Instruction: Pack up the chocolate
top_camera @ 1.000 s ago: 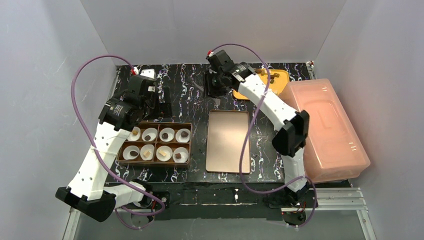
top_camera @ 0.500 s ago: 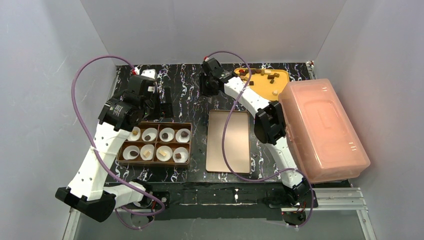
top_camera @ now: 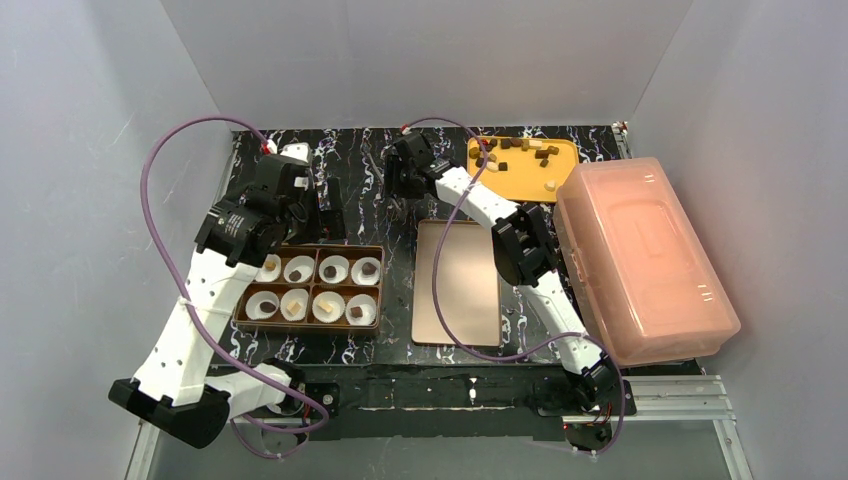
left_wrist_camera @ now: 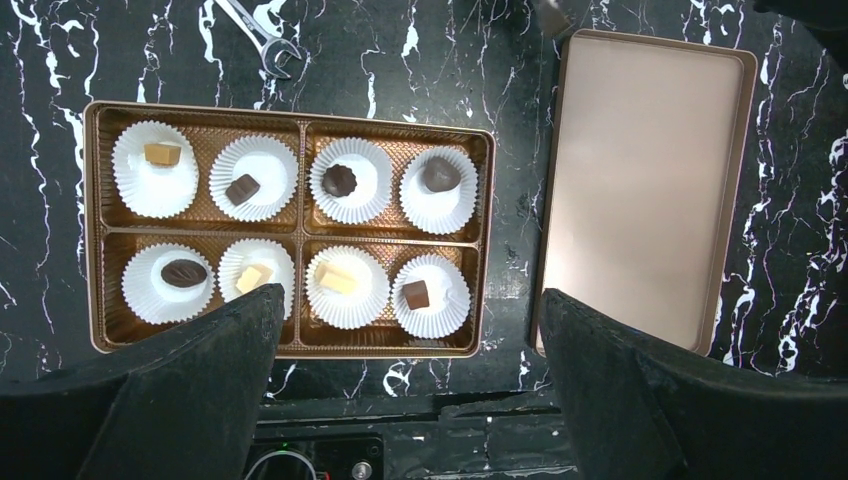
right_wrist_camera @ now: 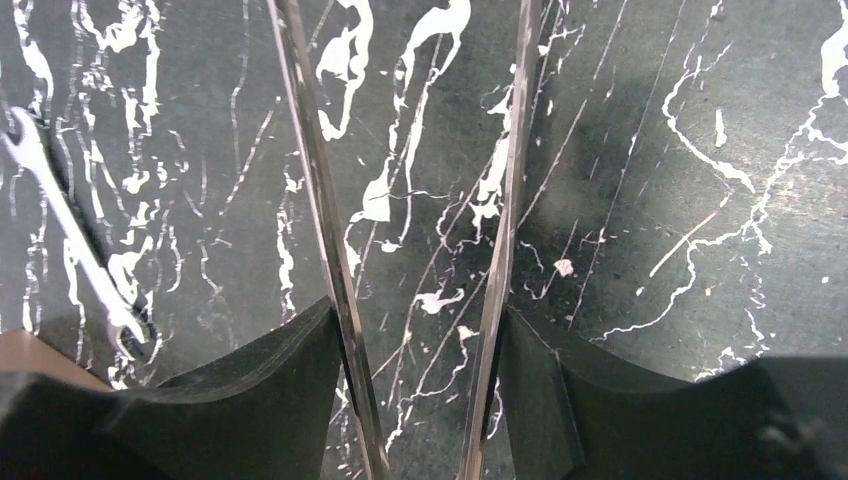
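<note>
Chocolate (left_wrist_camera: 340,180) sits in two places. On your left, the brown box (left_wrist_camera: 300,232) holds eight white paper cups (left_wrist_camera: 150,195) in two rows of four, and the left wrist view shows one small piece in each. The upper row has a tan cube, a dark bar, a dark round piece and a dark rounded lump. The lower row has a dark oval, two cream blocks and a dark square. Far to the right, more dark, tan and cream chunks lie scattered on the yellow tray (top_camera: 525,178).

Your left arm leans up from its base and over the box. The left gripper (left_wrist_camera: 410,305) points down at the table with its fingers spread wide, and nothing is between them. Your right arm stretches from its base past the lid (top_camera: 457,290) toward the far side. The right gripper (right_wrist_camera: 415,150) hangs over bare table, left of the yellow tray. Its thin fingers are parted, with only tabletop showing in the gap.

The table (top_camera: 398,290) is black with white marbled veins. A small wrench (right_wrist_camera: 70,240) lies flat on it. The copper-brown lid rests just right of the box, apart from it. A translucent pink container (top_camera: 640,255) lies along the right edge, touching the tray's corner. Plain pale walls (top_camera: 420,60) close in three sides.
</note>
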You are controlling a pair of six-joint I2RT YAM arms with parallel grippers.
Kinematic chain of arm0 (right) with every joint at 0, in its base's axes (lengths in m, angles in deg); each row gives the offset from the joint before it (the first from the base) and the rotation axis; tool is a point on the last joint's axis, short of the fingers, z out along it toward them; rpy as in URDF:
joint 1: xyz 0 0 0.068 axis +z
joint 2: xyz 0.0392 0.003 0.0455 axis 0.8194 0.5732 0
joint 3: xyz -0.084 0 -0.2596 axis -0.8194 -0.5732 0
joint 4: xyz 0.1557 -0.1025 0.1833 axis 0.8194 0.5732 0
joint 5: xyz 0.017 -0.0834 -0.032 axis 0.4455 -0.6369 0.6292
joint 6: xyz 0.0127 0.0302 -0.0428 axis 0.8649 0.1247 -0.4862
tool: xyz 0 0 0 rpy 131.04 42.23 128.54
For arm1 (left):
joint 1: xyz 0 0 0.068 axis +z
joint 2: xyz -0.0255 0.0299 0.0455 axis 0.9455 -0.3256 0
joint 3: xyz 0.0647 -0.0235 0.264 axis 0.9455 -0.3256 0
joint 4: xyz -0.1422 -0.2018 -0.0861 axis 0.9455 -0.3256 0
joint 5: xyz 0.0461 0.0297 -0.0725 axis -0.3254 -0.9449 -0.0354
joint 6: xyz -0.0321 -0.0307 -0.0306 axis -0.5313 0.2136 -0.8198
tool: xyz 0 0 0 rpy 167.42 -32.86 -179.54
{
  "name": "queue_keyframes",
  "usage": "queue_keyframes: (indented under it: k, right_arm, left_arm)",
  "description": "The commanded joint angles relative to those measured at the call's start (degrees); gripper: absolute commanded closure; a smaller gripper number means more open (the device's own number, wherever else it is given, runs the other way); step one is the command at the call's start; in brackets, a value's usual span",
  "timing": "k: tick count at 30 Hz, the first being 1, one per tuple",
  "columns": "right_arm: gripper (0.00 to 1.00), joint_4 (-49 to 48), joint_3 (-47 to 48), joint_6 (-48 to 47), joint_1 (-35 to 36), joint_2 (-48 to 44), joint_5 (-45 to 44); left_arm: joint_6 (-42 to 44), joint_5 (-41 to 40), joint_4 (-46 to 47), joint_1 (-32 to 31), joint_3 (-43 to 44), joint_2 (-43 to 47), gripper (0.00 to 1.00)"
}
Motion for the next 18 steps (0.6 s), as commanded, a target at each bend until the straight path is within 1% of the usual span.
queue_keyframes:
  k: [1,5,11,15,18]
  right_arm:
    - [0.36,-2.2,2.4,0.2,0.2,1.1,-1.1]
    - [0.31,0.7,2.2,-1.0,0.7,1.7,-2.4]
    - [0.13,2.4,2.5,-2.4,0.8,2.1,-1.2]
    - [0.02,2.7,3.6,-3.6,0.6,0.7,-0.9]
    - [0.02,2.8,4.7,-4.1,-0.4,-1.6,-0.2]
  left_arm:
    - [-0.8,0.7,-1.3,0.1,-1.3,2.8,0.01]
    - [-1.3,0.5,-1.2,0.1,-2.2,3.3,0.01]
    - [-1.8,1.0,-0.6,0.1,-2.9,2.9,0.01]
    - [-1.9,1.2,-0.4,0.1,-3.1,2.6,0.01]
    - [-2.0,1.9,-0.2,0.1,-3.0,2.3,0.00]
